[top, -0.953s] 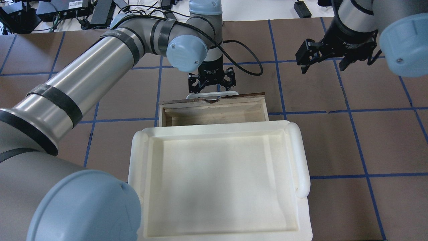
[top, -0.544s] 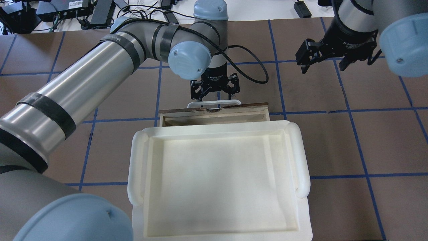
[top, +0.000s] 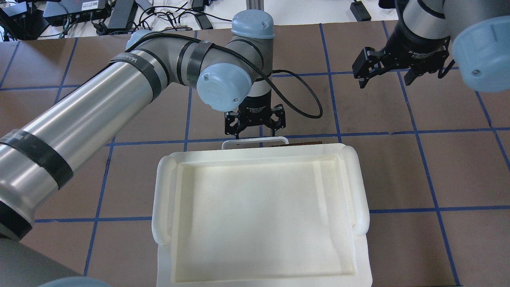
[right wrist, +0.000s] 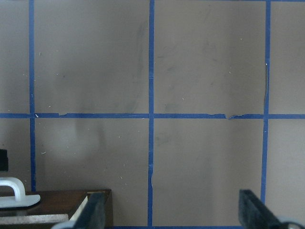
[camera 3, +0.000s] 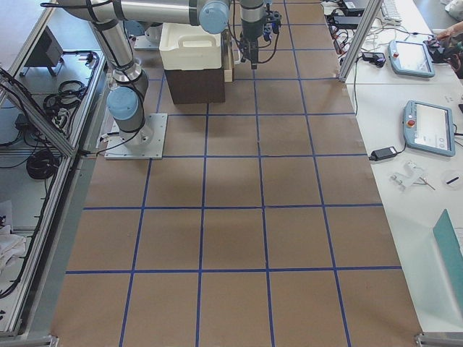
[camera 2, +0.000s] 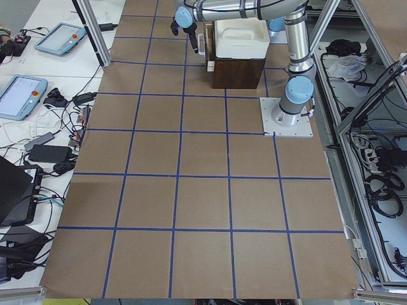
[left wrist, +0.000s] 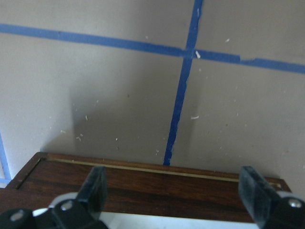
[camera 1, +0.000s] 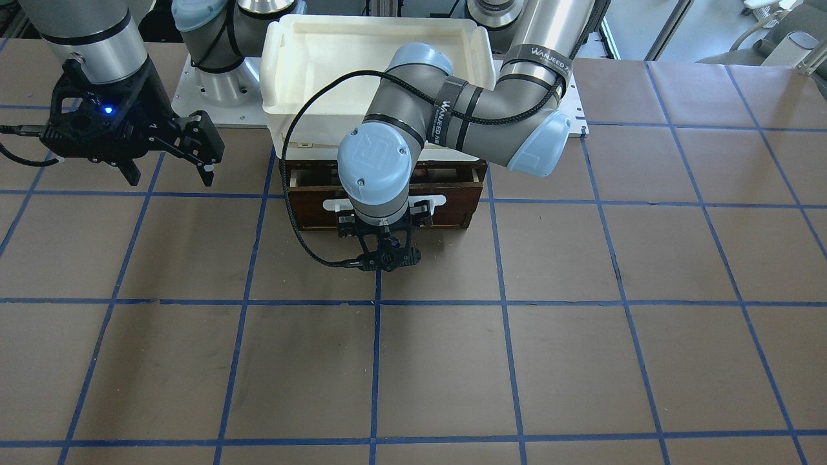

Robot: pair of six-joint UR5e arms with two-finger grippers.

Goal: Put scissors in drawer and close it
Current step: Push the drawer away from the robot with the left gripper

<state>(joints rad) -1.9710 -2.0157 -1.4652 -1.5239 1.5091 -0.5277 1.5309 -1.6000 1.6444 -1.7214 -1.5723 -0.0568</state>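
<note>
Our left end effector (top: 255,133), spread open at the handle (camera 1: 333,205), just shoved the drawer (camera 1: 452,210) almost fully under the white bin (top: 259,153), so we reckon closing's nearly done.

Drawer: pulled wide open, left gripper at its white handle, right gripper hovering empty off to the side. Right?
Not wide open. The drawer is pushed almost fully in: the overhead view shows only its front edge and handle past the white bin. The left gripper is at the handle, the right gripper empty off to the side.
</note>
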